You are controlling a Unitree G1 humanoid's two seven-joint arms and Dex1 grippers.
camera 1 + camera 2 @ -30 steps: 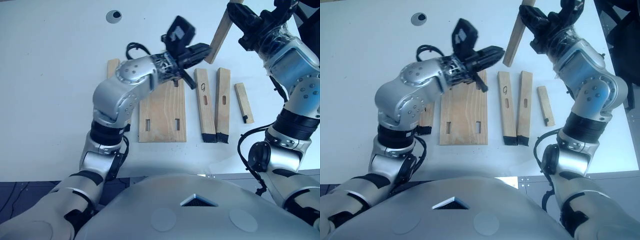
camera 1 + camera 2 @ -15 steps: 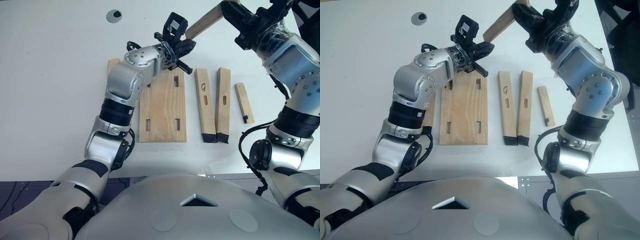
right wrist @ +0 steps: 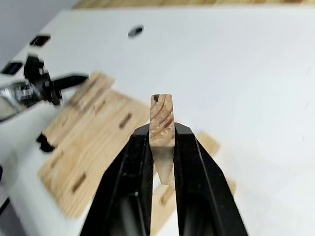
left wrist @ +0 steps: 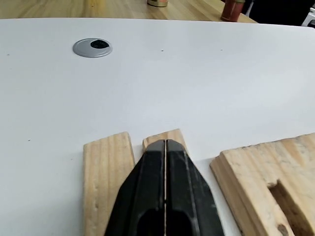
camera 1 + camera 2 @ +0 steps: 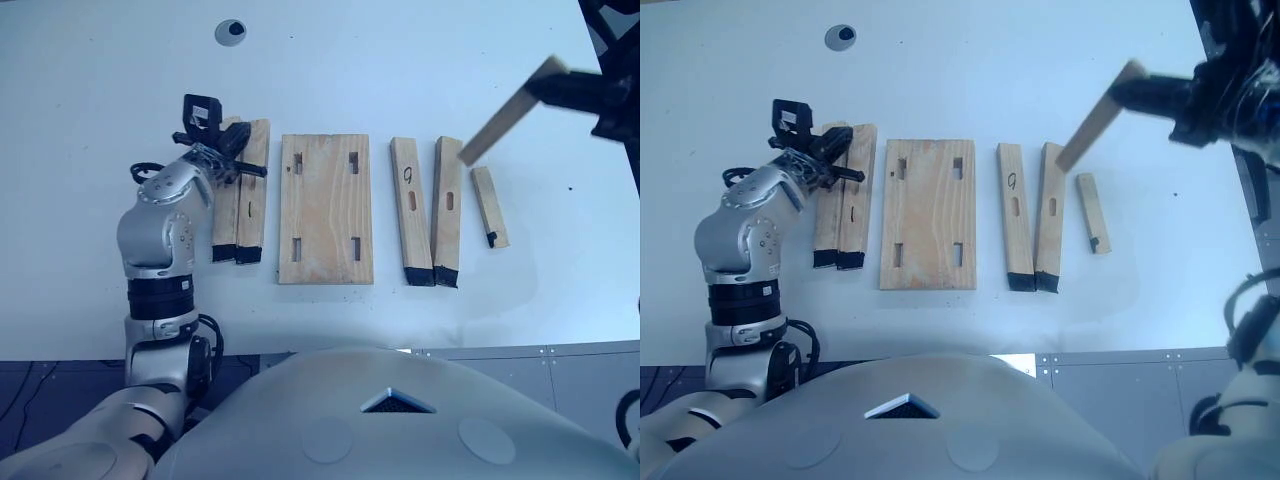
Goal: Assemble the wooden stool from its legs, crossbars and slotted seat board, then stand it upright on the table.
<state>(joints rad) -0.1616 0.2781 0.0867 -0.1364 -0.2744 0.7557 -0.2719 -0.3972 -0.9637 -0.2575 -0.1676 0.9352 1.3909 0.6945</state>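
Observation:
The slotted seat board lies flat mid-table. Two legs lie side by side left of it, and two slotted legs with black ends lie right of it. A short crossbar rests at the far right. My left gripper is shut and empty, hovering over the far ends of the left legs. My right gripper is raised at the right, shut on another crossbar that slants down toward the right legs.
A round grey cable grommet sits in the white table at the back left. The table's front edge runs just below the parts. Bare tabletop lies behind and left of the parts.
My left arm swung left from the seat board's far end to over the left legs. The right arm carried its crossbar to the right, away from the board.

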